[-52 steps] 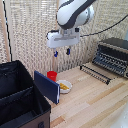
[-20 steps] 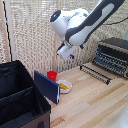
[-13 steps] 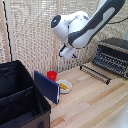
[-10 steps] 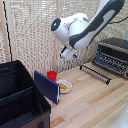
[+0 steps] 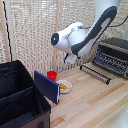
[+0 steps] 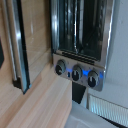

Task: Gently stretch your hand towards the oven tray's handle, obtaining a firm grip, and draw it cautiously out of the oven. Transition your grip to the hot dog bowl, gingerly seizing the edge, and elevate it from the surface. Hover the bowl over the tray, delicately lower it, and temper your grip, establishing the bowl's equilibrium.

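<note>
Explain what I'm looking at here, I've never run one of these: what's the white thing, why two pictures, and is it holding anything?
The white and black shape is a robot arm above a wooden table. One picture comes from a camera off the arm, the other from a camera on its wrist, looking at the oven with its knobs. On the table are the oven with its door flap open, a white hot dog bowl, a red cup and a big black case. The gripper is wide open and holds nothing.

Soft even daylight, blurry frames
</note>
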Available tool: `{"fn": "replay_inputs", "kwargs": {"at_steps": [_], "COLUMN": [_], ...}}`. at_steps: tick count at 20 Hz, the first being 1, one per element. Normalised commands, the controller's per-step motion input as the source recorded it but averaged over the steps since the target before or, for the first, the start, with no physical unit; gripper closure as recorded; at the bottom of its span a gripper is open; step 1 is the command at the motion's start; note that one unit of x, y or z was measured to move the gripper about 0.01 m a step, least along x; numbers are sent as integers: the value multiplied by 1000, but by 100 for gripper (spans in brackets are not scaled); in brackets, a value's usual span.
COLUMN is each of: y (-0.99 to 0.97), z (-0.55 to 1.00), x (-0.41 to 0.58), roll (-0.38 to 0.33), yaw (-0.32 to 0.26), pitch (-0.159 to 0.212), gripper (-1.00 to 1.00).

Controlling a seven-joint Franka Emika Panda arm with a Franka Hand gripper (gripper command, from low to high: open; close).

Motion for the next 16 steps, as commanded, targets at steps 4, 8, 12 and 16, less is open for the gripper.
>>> {"fn": "replay_inputs", "kwargs": {"at_steps": [4,8,12,16], "y": [-496,-621,-622,-516], "z": [-63,-145,-73,-63], "x": [2,72,87,5], "roll": [-181,-95,-3,-16], "yaw": [-1,25,98,233], "pitch": [-1,0,4,16], "gripper": [-100,-100,-100,-100]}}
